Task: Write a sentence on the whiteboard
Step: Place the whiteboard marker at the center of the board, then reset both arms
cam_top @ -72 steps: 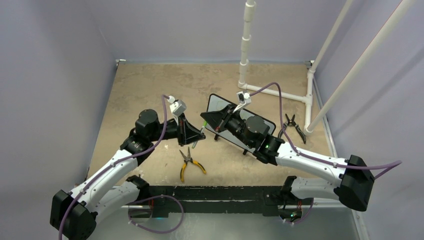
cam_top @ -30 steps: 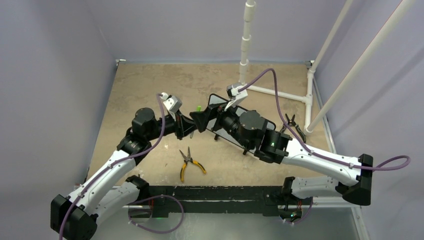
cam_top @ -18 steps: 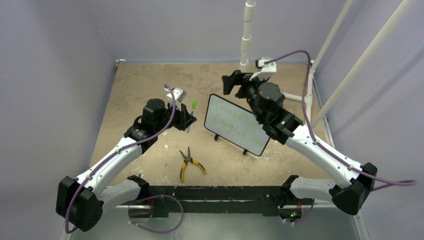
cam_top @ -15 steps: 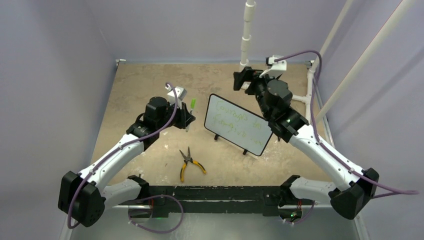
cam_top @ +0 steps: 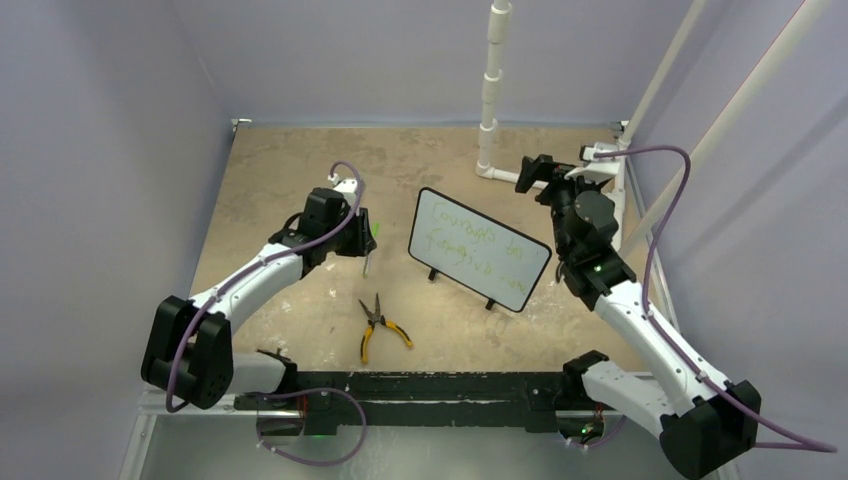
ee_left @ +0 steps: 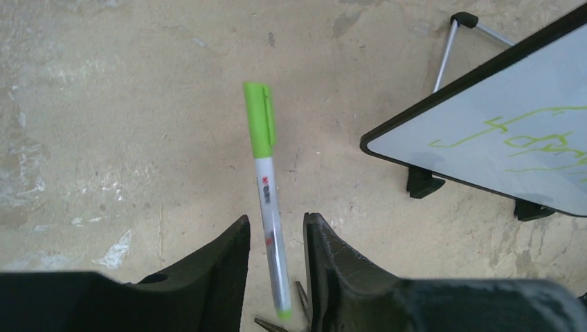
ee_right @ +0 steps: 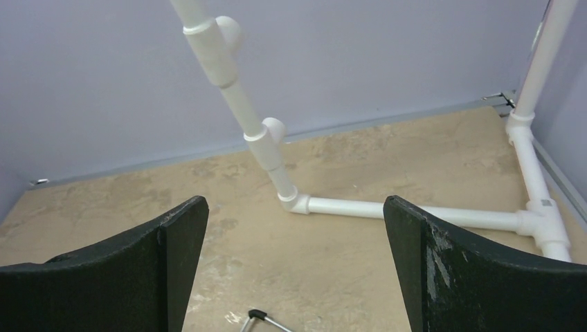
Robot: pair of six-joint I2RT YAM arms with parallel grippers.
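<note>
2 faint green rows — sentence (cam_top: 468, 240) — on black-framed whiteboard (ee_left: 526, 76); L jaws slightly apart round marker (ee_left: 266, 187), R jaws wide apart.

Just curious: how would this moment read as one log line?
whiteboard: sentence written | left gripper: loose around marker | right gripper: open, empty

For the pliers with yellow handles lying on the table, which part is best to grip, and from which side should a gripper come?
Probably the dark neck at the pivot of the pliers, taken from straight above. They lie flat, and the yellow handles spread apart toward the near side, so the neck looks like the one place narrow enough for the fingers to close across.
</note>
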